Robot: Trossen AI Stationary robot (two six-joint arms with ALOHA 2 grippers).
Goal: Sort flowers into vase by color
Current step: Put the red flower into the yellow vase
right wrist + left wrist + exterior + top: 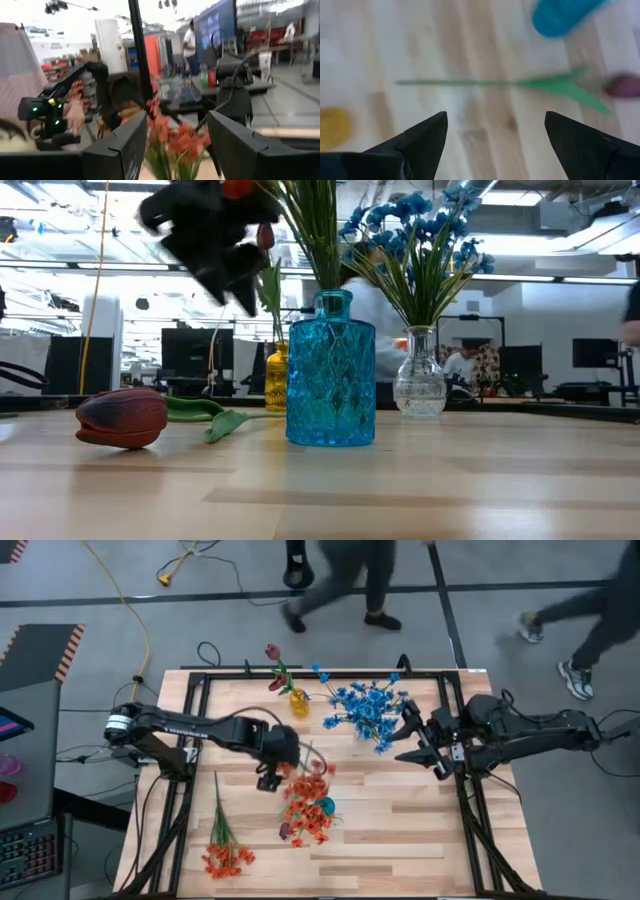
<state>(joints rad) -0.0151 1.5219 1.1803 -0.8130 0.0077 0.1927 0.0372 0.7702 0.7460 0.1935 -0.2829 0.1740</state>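
Three vases stood on the table: a blue glass vase [331,370] holding orange-red flowers [306,802], a clear vase [419,374] holding the blue flowers [366,707], and a yellow vase [299,702] with maroon tulips [273,652]. One maroon tulip [122,418] lay flat beside the blue glass vase, and one orange-red spray [224,845] lay apart near the table's front edge. The left gripper [495,132] hovered over the lying tulip's stem, jaws apart and empty; the left wrist view showed this. The right gripper [176,137] waited by the blue flowers, jaws apart. The high view showed people walking behind the table.
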